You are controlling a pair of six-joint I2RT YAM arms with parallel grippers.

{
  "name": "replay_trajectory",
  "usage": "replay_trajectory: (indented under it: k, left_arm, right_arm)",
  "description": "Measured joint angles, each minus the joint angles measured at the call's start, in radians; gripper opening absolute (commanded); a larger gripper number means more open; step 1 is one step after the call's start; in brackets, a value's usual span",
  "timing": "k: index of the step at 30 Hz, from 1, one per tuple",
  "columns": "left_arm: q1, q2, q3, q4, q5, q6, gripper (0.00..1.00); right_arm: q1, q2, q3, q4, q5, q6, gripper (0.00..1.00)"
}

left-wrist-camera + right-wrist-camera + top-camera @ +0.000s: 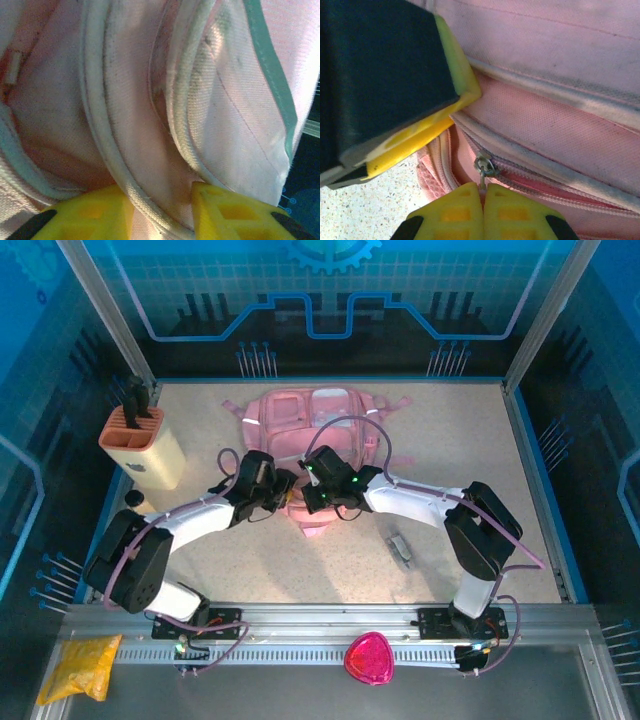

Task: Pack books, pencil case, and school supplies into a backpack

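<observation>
Backpack (300,418) zip pull (483,167) pinched by right gripper (483,190); left gripper (161,194) straddles seam (131,192)

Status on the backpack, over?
Left fingers closing around backpack rim. Right fingers shut on zip pull. Grey supply piece on table, unpacked. Nothing in the way.

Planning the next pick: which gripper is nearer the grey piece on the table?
Right. Right gripper, on the backpack's zip pull, is left of the grey piece; left gripper farther left.
</observation>
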Motion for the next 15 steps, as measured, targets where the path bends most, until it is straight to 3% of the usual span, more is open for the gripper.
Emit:
replay_trajectory:
  k: [10,15]
  left_arm:
    - [-0.011,0.037,0.000,0.032,-0.018,-0.043,0.01]
    - [-0.002,0.006,0.005,-0.005,-0.030,0.004,0.00]
  right_arm:
    - [0.000,0.006,-0.012,-0.008,0.027,0.002,0.00]
    - [0.000,0.001,-0.031,-0.006,0.038,-0.003,0.00]
